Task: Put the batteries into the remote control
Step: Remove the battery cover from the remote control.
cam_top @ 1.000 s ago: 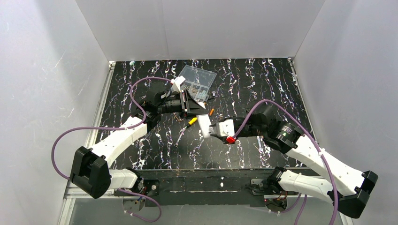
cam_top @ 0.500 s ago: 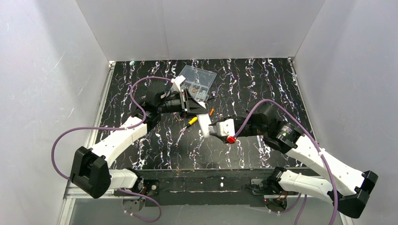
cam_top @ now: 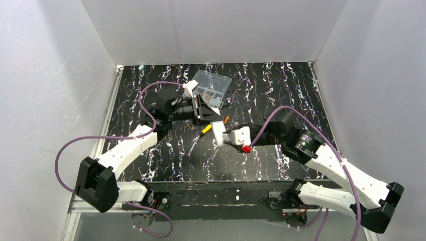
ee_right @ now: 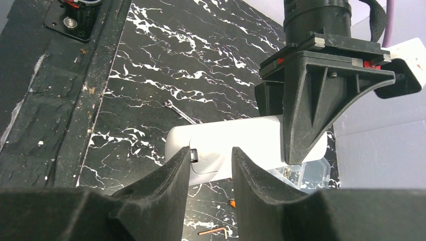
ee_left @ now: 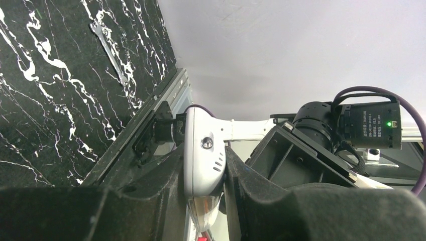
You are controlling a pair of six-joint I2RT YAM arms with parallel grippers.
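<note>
The remote control (cam_top: 218, 133) is a slim white handset held off the table, with my left gripper (cam_top: 210, 119) shut on it. In the left wrist view its white body (ee_left: 203, 155) sits clamped between both black jaws of the left gripper (ee_left: 205, 168). My right gripper (ee_right: 211, 163) stands open, and its fingertips (ee_right: 181, 163) reach the remote's (ee_right: 236, 140) pale side near a small dark tab. Nothing lies between the right jaws. One small orange battery (cam_top: 226, 119) lies on the black table beyond the remote. I see no second battery.
A clear compartmented box (cam_top: 211, 85) stands at the back behind the left gripper. A yellow-handled screwdriver (cam_top: 205, 130) lies left of the remote. A thin bent copper-coloured key (ee_right: 212, 231) rests on the marbled table (cam_top: 281, 95). White walls close in three sides.
The right gripper and the remote's lower end have shifted very slightly away from the near edge. Both grippers' openings look the same.
</note>
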